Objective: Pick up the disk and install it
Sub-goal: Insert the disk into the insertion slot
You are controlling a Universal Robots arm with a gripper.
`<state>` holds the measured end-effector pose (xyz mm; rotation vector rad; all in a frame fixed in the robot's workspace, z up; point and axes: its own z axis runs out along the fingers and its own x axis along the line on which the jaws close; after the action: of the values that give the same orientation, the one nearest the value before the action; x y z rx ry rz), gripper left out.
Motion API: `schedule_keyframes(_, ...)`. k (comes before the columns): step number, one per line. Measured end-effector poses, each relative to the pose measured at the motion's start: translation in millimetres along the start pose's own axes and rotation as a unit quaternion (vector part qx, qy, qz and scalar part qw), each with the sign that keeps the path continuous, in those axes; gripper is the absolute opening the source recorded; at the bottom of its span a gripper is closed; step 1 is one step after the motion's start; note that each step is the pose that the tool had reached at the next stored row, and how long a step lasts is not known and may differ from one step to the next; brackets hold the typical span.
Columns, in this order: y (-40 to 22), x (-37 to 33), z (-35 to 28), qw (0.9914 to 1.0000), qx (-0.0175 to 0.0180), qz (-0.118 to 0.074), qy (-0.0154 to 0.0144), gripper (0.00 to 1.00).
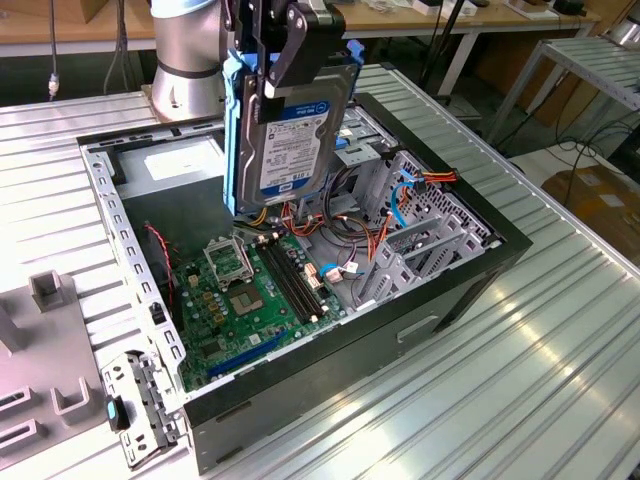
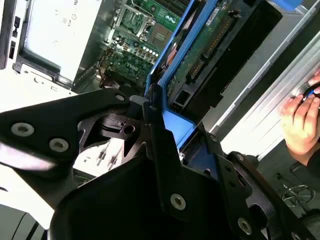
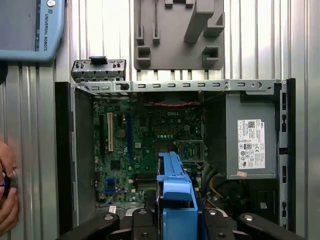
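— What is the gripper [image 1: 283, 60] doing?
— Clamping the disk [image 1: 297, 140] upright, upper centre of the exterior view, over the open computer case [image 1: 470, 285].
— Which step?
— Carrying to install, I judge. It's needing careful alignment with the grey cage [image 1: 420, 235].

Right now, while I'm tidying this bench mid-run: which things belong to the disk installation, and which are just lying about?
In the job:
- the disk, held upright by the end effector
- the open computer case beneath it

Lying about:
- the grey fixture block on the table
- the loose metal bracket beside the case
- a person's hand, off to the case's side
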<state>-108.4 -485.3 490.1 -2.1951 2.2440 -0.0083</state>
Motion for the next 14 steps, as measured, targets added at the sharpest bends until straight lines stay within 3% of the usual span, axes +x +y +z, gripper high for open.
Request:
schedule_keyframes(1, -0.4, 19.1, 0.2, 1.0, 0.0, 0.0, 0.0, 0.37)
schedule_keyframes(11, -0.4, 19.2, 0.1, 1.0, 0.0, 0.0, 0.0, 0.37)
schedule_keyframes(14, -0.5, 24.8, 0.2, 1.0, 0.0, 0.0, 0.0, 0.37)
